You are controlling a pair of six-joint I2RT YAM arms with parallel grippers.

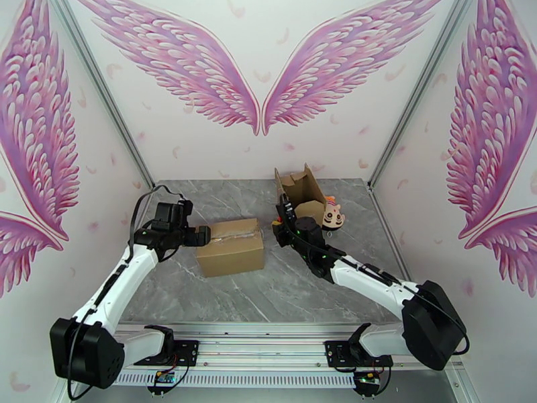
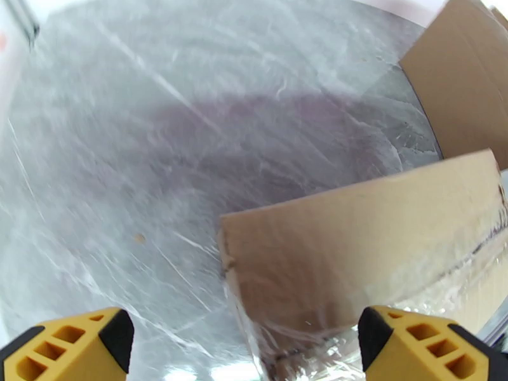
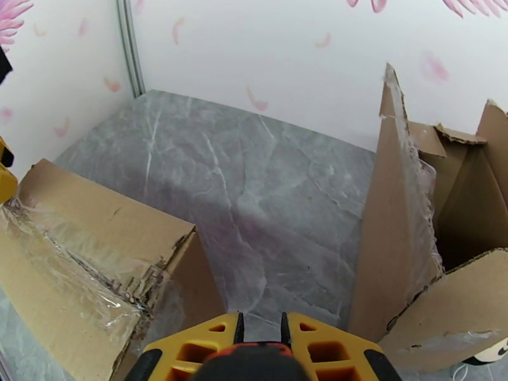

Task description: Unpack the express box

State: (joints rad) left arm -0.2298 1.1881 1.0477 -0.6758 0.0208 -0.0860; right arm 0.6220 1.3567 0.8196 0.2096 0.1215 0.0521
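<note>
**Sealed express box** (image 1: pixel 229 248): centre of the top view, tape unbroken across its lid.

**Left gripper** (image 1: pixel 203 235): jaws spread wide and holding nothing, at the box's left end, with one corner lying between them.

**Right gripper** (image 1: pixel 280 219): fingers drawn close around a dark, red-edged shape. I cannot tell whether it is gripped.

**Opened carton** (image 1: pixel 302 186): upper right of centre, with a plush toy (image 1: pixel 333 215) beside it.

**Hazards:** a pinch on that corner alone would likely spin or shove the box across the slick table (image 1: pixel 295 290). The right arm, in swinging over, could topple the carton.

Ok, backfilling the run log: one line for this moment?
left end effector open at sealed box end | right end effector shut on dark orange-edged item | opened box, plush toy behind
</note>
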